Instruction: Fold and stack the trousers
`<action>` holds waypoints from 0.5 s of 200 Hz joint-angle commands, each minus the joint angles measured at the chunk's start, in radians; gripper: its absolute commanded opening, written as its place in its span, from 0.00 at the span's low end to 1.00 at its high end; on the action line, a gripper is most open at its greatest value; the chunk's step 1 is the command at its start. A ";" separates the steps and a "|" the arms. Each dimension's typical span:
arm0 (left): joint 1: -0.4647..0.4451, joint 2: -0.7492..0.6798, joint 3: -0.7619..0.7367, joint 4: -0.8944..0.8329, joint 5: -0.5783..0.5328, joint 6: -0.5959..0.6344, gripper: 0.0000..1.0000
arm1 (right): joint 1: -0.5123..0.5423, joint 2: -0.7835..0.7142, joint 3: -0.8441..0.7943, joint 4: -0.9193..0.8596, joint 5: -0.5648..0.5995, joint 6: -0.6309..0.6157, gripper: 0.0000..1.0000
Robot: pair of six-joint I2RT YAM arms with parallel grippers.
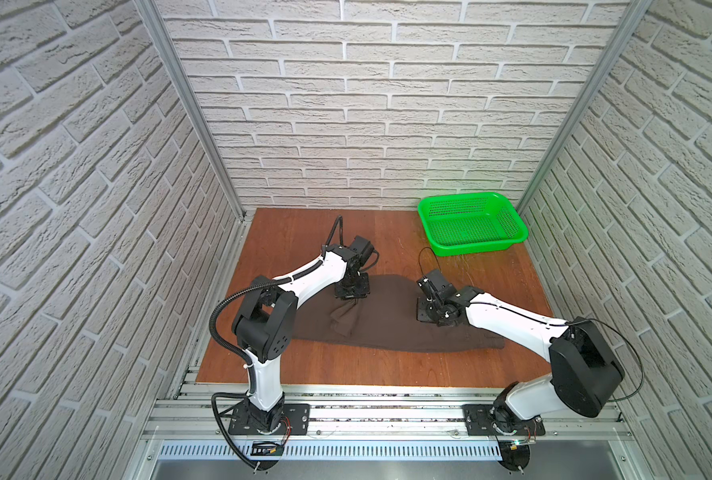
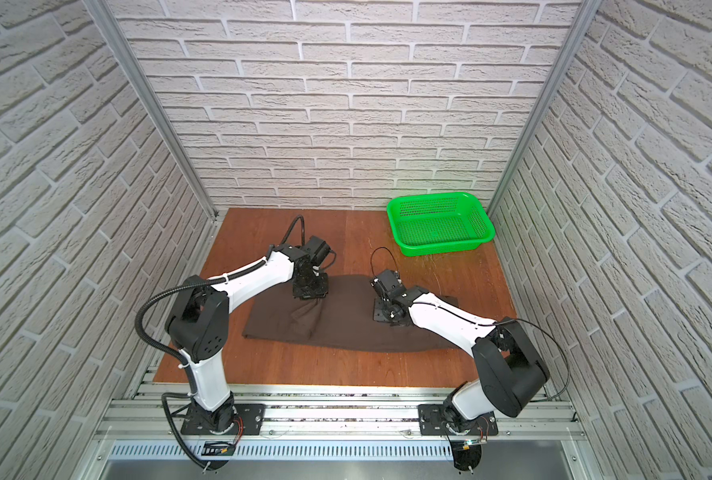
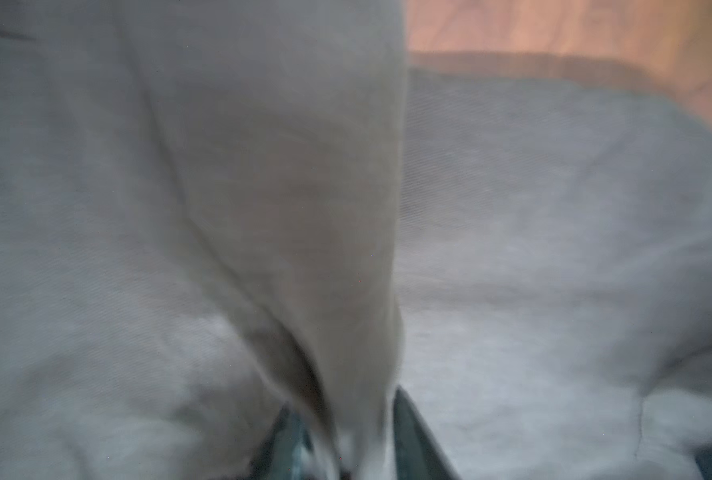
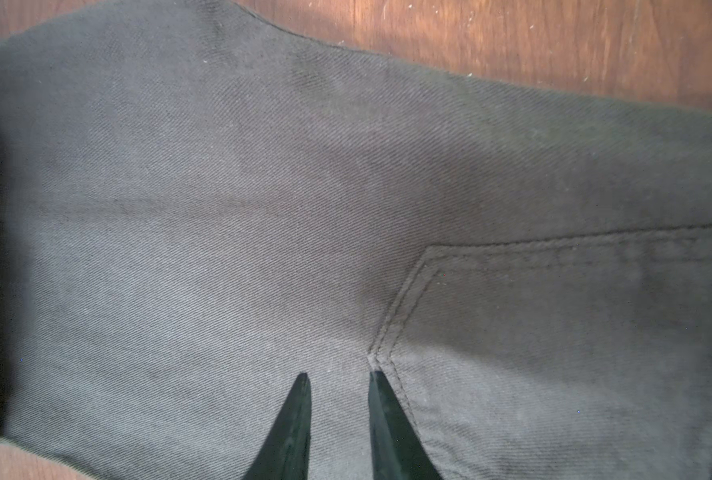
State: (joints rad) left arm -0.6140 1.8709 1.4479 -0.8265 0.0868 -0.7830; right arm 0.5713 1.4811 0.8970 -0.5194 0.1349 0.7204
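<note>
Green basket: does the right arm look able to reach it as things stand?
Probably yes. The right gripper rests on the trousers, jaws slightly apart and holding nothing, and only bare table lies between it and the green basket in the far right corner.

In both top views we look down from high on the table (image 1: 346,365); our wrist cameras sit close over the trousers (image 4: 262,187).
</note>
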 commanded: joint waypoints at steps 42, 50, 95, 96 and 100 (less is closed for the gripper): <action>-0.008 -0.169 0.007 0.072 0.049 0.065 0.68 | 0.007 -0.054 0.040 -0.045 0.038 -0.032 0.27; 0.006 -0.188 -0.024 0.078 0.041 0.061 0.68 | 0.012 -0.052 0.047 -0.045 0.037 -0.032 0.27; 0.110 -0.225 -0.208 0.204 0.107 0.030 0.56 | 0.056 -0.008 0.095 -0.056 0.033 -0.023 0.27; 0.112 -0.224 -0.209 0.207 0.109 0.030 0.56 | 0.056 -0.007 0.096 -0.056 0.032 -0.022 0.27; 0.114 -0.221 -0.217 0.219 0.126 0.031 0.55 | 0.057 -0.004 0.098 -0.058 0.034 -0.020 0.27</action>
State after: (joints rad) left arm -0.5381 1.6306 1.3010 -0.6930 0.1528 -0.7456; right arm 0.6071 1.4593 0.9623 -0.5682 0.1562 0.6998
